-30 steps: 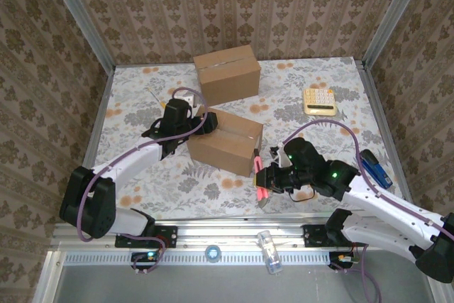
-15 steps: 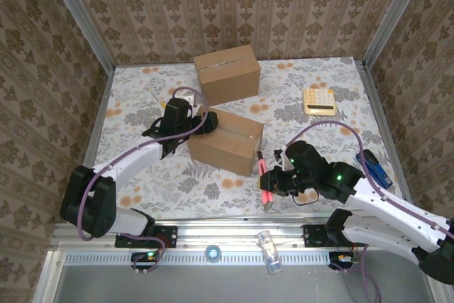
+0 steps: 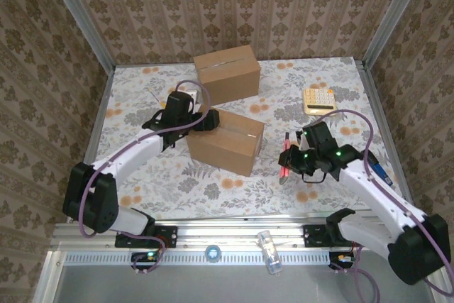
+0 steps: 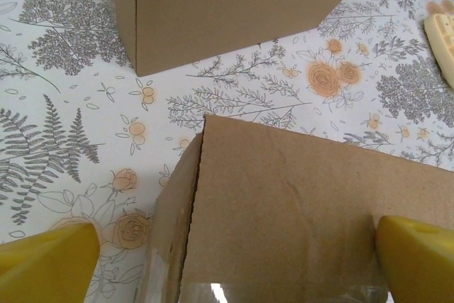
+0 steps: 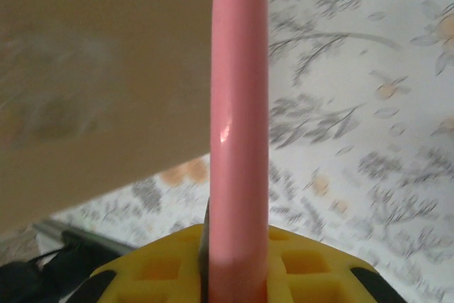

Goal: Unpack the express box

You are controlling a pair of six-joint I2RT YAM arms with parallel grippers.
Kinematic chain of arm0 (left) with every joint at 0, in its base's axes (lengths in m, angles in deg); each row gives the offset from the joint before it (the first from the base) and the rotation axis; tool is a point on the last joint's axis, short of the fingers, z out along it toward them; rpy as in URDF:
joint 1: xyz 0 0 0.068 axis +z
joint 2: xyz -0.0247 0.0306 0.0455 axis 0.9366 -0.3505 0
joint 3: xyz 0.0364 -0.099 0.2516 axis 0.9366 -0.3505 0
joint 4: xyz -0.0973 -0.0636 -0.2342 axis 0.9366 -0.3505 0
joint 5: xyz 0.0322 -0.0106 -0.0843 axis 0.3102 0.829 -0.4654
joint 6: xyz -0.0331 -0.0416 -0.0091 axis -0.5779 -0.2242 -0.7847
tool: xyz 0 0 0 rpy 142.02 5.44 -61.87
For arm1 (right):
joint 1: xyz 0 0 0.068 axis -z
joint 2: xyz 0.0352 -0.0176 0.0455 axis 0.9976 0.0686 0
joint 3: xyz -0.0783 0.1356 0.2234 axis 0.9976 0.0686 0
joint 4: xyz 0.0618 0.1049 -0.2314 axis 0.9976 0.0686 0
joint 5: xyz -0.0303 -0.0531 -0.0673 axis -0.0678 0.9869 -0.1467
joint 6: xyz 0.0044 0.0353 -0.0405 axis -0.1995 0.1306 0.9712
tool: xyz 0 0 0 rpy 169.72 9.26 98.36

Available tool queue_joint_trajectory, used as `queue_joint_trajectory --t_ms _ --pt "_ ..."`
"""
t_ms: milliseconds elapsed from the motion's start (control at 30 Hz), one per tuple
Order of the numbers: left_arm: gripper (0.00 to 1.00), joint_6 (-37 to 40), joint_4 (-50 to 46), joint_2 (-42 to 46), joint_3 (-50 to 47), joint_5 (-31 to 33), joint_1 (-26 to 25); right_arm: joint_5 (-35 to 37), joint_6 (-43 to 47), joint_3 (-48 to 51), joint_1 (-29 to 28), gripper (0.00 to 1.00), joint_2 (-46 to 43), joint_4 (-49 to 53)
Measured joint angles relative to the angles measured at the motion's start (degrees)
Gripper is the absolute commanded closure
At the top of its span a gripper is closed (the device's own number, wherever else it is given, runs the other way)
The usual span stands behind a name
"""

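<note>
The express box [image 3: 227,140], brown cardboard with clear tape, lies in the middle of the table. My left gripper [image 3: 203,120] is open over its left end. In the left wrist view the box top [image 4: 305,204] lies between the yellow fingertips [image 4: 50,260], and the left one is clear of the box's edge. My right gripper [image 3: 292,162] hovers to the right of the box, shut on a pink utility knife [image 3: 284,154]. In the right wrist view the knife [image 5: 240,104] sticks straight out of the yellow pads [image 5: 305,267], with the box's side [image 5: 99,69] at upper left.
A second, larger cardboard box [image 3: 227,74] stands behind the first, also seen in the left wrist view [image 4: 234,5]. A cream calculator [image 3: 319,100] lies at the back right and a blue stapler [image 3: 376,168] near the right edge. A small clear bottle [image 3: 268,250] rests on the front rail.
My right arm has carried the pink knife from the box's front right corner down and to the right. The left gripper has opened wider over the box's left end.
</note>
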Motion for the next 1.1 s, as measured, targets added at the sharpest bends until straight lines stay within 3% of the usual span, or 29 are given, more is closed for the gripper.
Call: queue_joint_trajectory --t_ms 300,500,1000,1100 --pt "0.00 4.0 -6.3 1.1 3.5 0.2 0.7 0.4 1.6 4.6 5.5 1.00 14.9 -14.0" --pt "0.00 4.3 -7.7 6.3 3.7 -0.7 1.4 0.3 1.0 6.5 6.5 1.00 22.6 -21.5" --pt "0.00 4.1 -14.7 18.7 7.1 -0.9 1.4 -2.3 -0.3 9.8 7.8 1.00 23.1 -27.6" --pt "0.00 3.3 -16.5 19.6 7.1 -1.1 1.4 -2.4 -0.5 10.5 7.9 0.91 22.9 -28.5"
